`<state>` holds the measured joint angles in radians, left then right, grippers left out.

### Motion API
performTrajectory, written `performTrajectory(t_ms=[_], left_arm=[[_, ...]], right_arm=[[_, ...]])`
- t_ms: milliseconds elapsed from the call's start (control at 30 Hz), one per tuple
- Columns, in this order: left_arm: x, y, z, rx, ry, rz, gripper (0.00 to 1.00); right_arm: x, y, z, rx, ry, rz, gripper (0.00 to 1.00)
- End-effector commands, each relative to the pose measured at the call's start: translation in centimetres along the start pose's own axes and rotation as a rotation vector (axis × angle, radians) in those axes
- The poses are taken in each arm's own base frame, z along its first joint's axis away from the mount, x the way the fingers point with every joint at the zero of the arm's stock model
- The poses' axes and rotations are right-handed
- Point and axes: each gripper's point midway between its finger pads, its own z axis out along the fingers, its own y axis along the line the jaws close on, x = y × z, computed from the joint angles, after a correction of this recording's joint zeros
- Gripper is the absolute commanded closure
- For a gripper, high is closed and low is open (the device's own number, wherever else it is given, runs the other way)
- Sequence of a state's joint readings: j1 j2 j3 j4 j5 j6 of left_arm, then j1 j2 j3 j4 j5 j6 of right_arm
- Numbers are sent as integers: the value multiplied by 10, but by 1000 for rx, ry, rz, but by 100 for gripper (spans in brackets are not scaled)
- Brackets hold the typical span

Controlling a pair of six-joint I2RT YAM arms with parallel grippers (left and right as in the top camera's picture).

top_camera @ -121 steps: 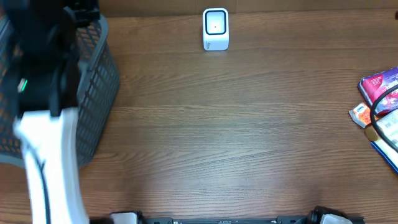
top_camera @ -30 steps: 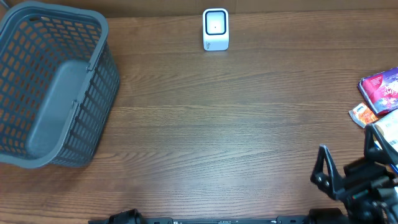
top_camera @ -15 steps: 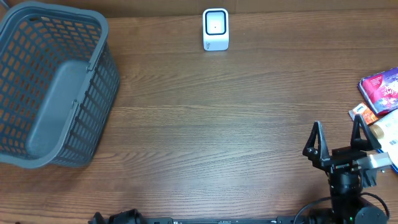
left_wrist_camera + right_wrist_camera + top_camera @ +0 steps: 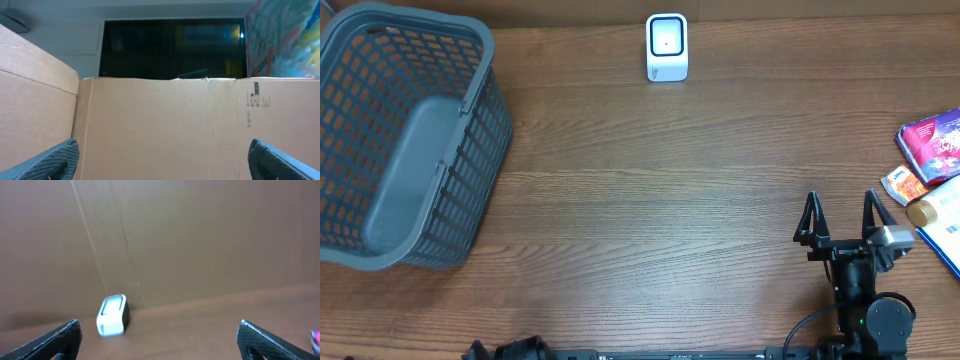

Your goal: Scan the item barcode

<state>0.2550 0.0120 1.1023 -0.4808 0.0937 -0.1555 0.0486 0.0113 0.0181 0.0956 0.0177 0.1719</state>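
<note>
The white barcode scanner [image 4: 667, 47] stands at the table's far edge, in the middle; the right wrist view shows the scanner [image 4: 112, 315] ahead and to the left against a cardboard wall. A pile of items lies at the right edge: a purple packet [image 4: 932, 137], a small orange pack [image 4: 902, 184], a tan bottle [image 4: 926, 210] and a blue-and-white box [image 4: 947, 236]. My right gripper [image 4: 841, 212] [image 4: 159, 330] is open and holds nothing, just left of that pile near the front edge. My left gripper [image 4: 163, 150] is open and empty, facing a cardboard wall; the overhead view does not show it.
A large grey plastic basket [image 4: 470, 130] takes up the left side of the table. Cardboard walls [image 4: 165, 115] close off the back. Bare wooden tabletop [image 4: 660, 200] lies between the basket, the scanner and the right gripper.
The left arm, over the basket four seconds ago, has left the overhead view. The right arm has come in from the lower right corner and moved left and down, jaws open throughout.
</note>
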Motion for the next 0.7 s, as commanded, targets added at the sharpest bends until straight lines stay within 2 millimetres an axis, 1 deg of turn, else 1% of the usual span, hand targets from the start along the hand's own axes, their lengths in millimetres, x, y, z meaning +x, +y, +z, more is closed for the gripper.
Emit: performTrajectory(t_ms=[0,100,200,333,667], left_arm=[[6,0,1,5,10,-13,0],[9,1,2,4,15,-13,0],[9,1,2,4,15,-13,0],[9,1,2,11,15,-17,0],[9,0,2,19,17,-22,0]], right_arm=[[12,-4,0,18,38,12,0],[16,-5,-1,22,55,19,0],[36,-10,-3,42,133,18,0],[46,-12,-4,53,178,17,0],[47,-13,-4,55,182,17,0]])
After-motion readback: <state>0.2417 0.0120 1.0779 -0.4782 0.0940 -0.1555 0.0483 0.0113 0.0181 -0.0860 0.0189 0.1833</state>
